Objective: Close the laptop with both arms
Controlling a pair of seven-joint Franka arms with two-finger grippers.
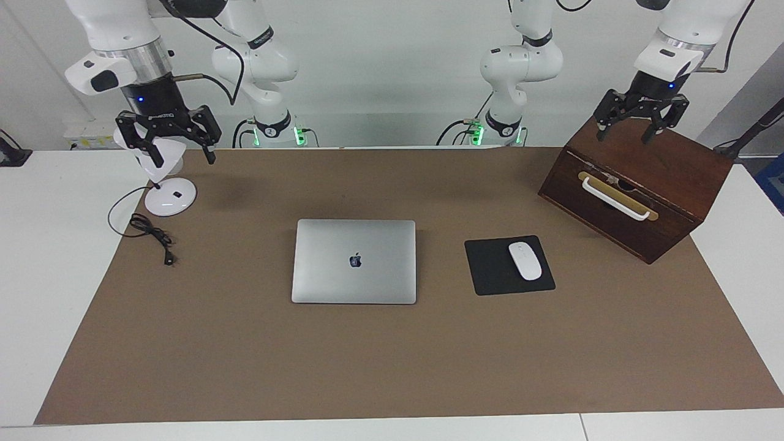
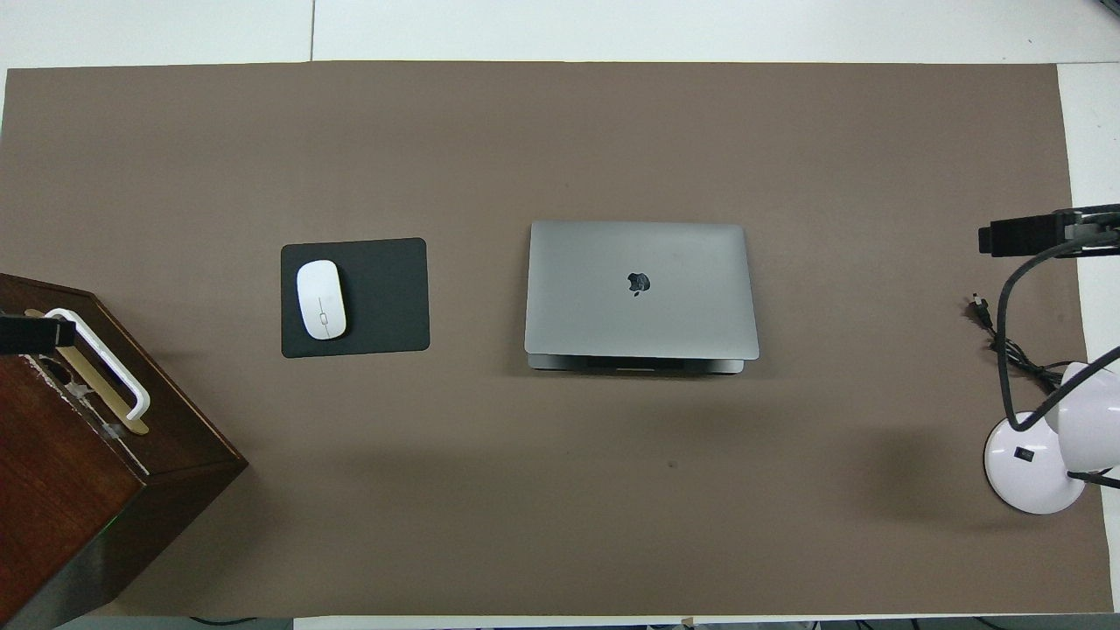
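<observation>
Looking at a thin silver-grey metal laptop (image 1: pixel 354 261) lying in the middle of the frame on the brown mat (image 1: pixel 367 367) covering the white tabletop (image 1: pixel 37 245), dark apple logo facing up, keyboard and trackpad hidden under the lid. Judging the main job as not yet done: lid still partly open, its front edge raised off the base. In the overhead view, noticing a thin strip of the base peeking out along the lower edge of the lid, so leaving a gap there.

Finding the left pincer (image 1: pixel 637 125) hanging in the upper part of the facing view, at the left arm's end, over the top of the dark brown wooden box with a white handle (image 1: pixel 661 165), fingers spread wide, grasping nothing. Finding the right pincer (image 1: pixel 180 153) raised in the upper corner at the right arm's end, over the small white desk lamp (image 1: pixel 170 197), likewise released and empty. Seeing both well apart from the laptop, touching none of it.

Noting the black square mouse pad (image 1: pixel 490 269) carrying a white oval mouse (image 1: pixel 525 261) just beside the laptop, toward the box.

Judging what is left: pressing the lid down to close the remaining gap.
</observation>
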